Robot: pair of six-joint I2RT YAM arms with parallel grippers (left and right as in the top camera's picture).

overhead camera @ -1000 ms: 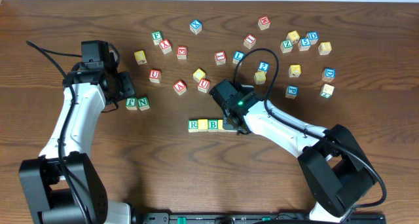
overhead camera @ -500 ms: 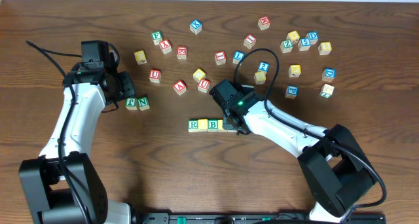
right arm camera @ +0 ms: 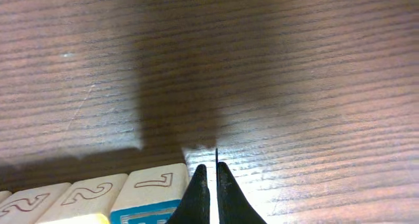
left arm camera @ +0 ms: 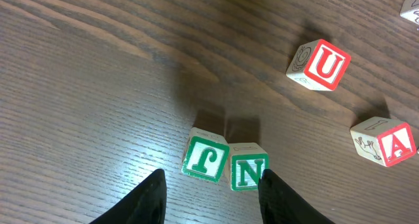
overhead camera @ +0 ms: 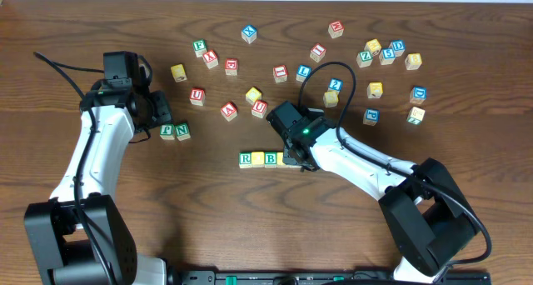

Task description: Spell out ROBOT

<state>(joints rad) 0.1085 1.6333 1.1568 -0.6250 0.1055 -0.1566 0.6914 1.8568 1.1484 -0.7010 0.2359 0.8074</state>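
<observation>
Overhead: B cube [overhead camera: 271, 158] taken as reference. Yellow cube [overhead camera: 258, 158] touches its left side, and R cube [overhead camera: 246, 159] touches the far side of that, so the three stand in one straight row on the bench [overhead camera: 208, 218]. Right gripper [overhead camera: 293, 158] is down just right of the B cube. Its wrist view shows the fingers [right arm camera: 198, 185] clenched together with nothing between them, just beside the end cube [right arm camera: 150, 196] of a row. That cube shows a blue-edged face; whether it is the B cube or a further one I cannot tell, nor whether the fingers touch it. The T cube cannot be picked out among the loose cubes scattered beyond the B cube. Left gripper [left arm camera: 213, 198] is well left of the B cube, released and partly open. J cube [left arm camera: 205, 160] and N cube [left arm camera: 249, 166] sit side by side in front of it.
</observation>
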